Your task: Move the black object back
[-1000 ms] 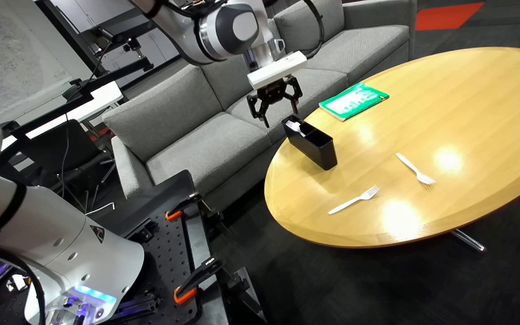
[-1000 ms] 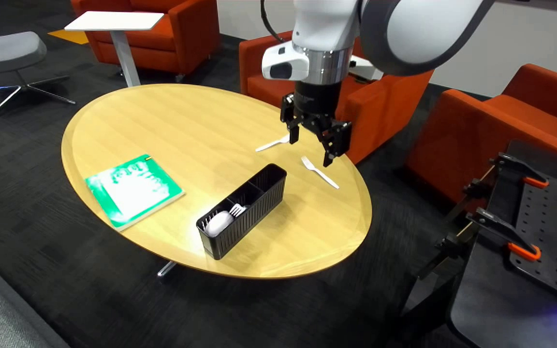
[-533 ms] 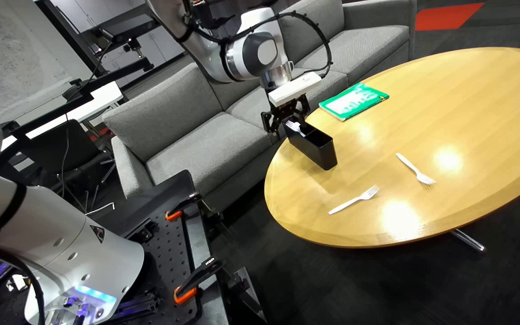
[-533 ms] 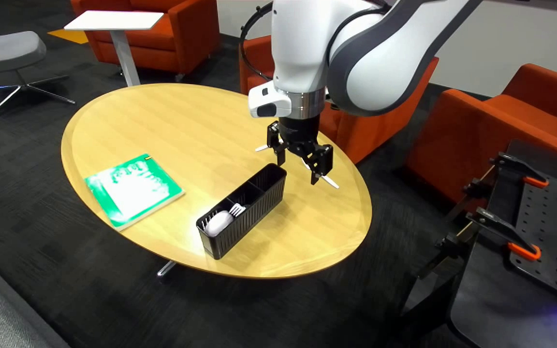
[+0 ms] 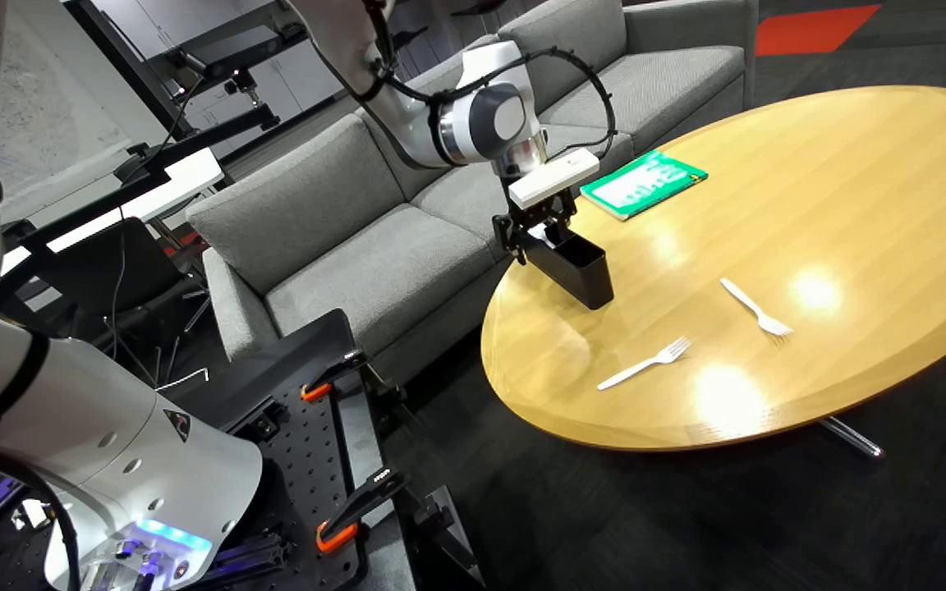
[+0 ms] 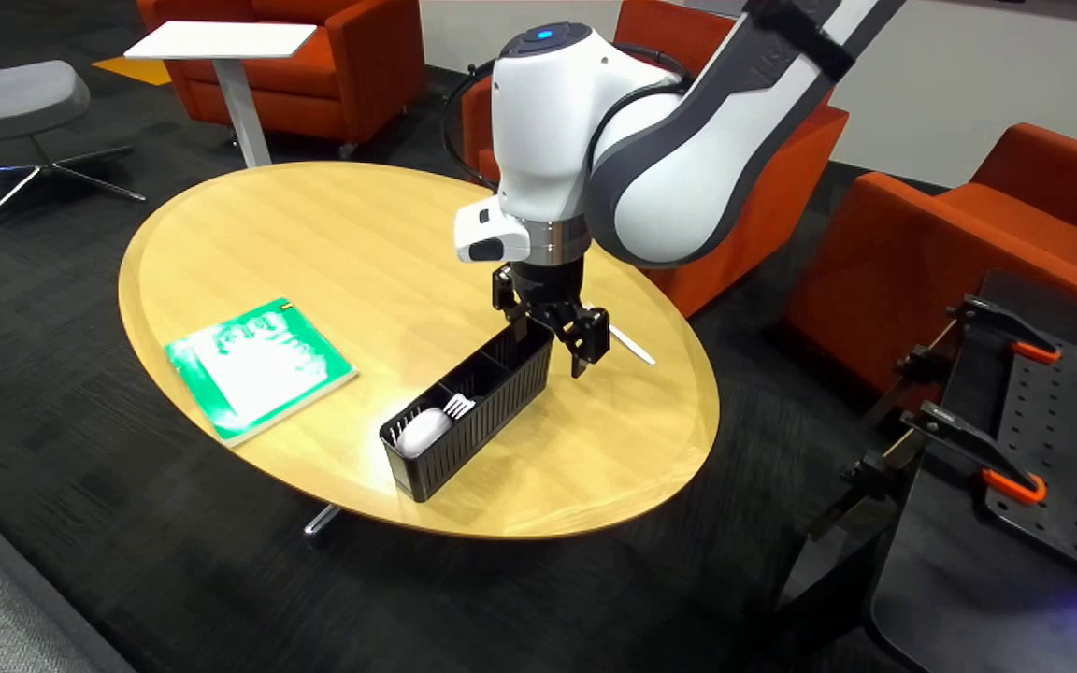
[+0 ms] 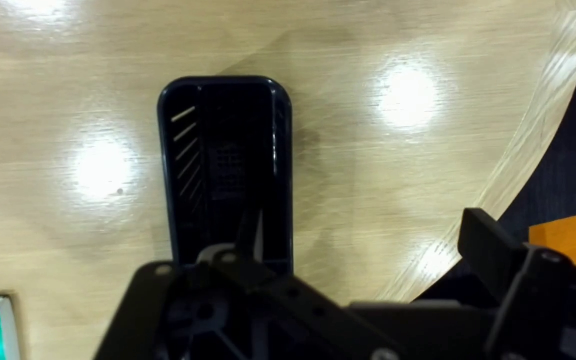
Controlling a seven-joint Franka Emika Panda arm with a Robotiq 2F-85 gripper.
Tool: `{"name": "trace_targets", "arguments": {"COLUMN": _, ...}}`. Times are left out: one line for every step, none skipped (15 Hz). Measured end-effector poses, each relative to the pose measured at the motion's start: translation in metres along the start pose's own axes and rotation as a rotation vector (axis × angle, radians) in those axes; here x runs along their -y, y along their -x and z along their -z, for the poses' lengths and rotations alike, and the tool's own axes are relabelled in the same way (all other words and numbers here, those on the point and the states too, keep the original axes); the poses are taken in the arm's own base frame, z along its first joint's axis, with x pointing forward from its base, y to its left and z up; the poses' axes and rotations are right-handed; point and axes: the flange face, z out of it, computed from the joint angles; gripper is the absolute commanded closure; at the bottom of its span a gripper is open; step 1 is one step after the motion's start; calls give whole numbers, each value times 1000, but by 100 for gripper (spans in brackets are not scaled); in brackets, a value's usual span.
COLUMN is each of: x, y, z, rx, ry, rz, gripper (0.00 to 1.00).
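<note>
The black object is an oblong box-like tray with raised sides and inner compartments. It stands upright on the round wooden table in both exterior views (image 5: 567, 277) (image 6: 492, 416) and in the wrist view (image 7: 282, 165). It holds a white spoon (image 6: 423, 432) and a white fork (image 6: 459, 406). My gripper (image 6: 550, 348) is open and empty at one end of the tray. In the wrist view my gripper (image 7: 365, 235) has one finger over the tray's inside and the other outside it, over the table's edge. Whether the fingers touch the tray, I cannot tell.
A green book (image 5: 644, 185) lies on the table (image 5: 851, 205) near the tray. Two white forks lie on the tabletop, one (image 5: 645, 364) closer to the tray and one (image 5: 756, 308) farther off. A grey sofa (image 5: 374, 271) stands behind the table.
My gripper has come down and moved across to the tray's end, with one finger now over its side wall. The fingers stay open. The tray, book and forks have not moved.
</note>
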Motion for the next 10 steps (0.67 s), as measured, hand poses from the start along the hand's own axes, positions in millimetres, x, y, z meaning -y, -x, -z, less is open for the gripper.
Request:
{"name": "trace_targets", "arguments": {"x": -3, "y": -1, "z": -5, "rx": -4, "ry": 1, "rz": -2, "gripper": 0}}
{"name": "trace_targets", "arguments": {"x": -5, "y": -1, "z": -10, "rx": -7, "ry": 3, "rz": -4, "gripper": 0}}
{"name": "trace_targets", "arguments": {"x": -8, "y": -2, "z": -14, "rx": -10, "ry": 3, "rz": -7, "gripper": 0}}
{"name": "trace_targets", "arguments": {"x": -10, "y": -3, "z": -19, "rx": -13, "ry": 4, "rz": -9, "gripper": 0}}
{"name": "trace_targets", "arguments": {"x": -12, "y": -3, "z": -23, "rx": -15, "ry": 3, "rz": -11, "gripper": 2}}
{"name": "trace_targets", "arguments": {"x": -14, "y": -3, "z": -26, "rx": -16, "ry": 4, "rz": -13, "gripper": 26}}
{"name": "trace_targets", "arguments": {"x": -16, "y": -4, "z": -29, "rx": -18, "ry": 4, "rz": -15, "gripper": 26}}
{"name": "trace_targets", "arguments": {"x": -18, "y": -4, "z": -32, "rx": -19, "ry": 5, "rz": -16, "gripper": 31}}
{"name": "trace_targets", "arguments": {"x": -20, "y": -4, "z": -35, "rx": -21, "ry": 5, "rz": -18, "gripper": 38}}
{"name": "trace_targets", "arguments": {"x": -21, "y": -5, "z": -37, "rx": -22, "ry": 6, "rz": -19, "gripper": 47}}
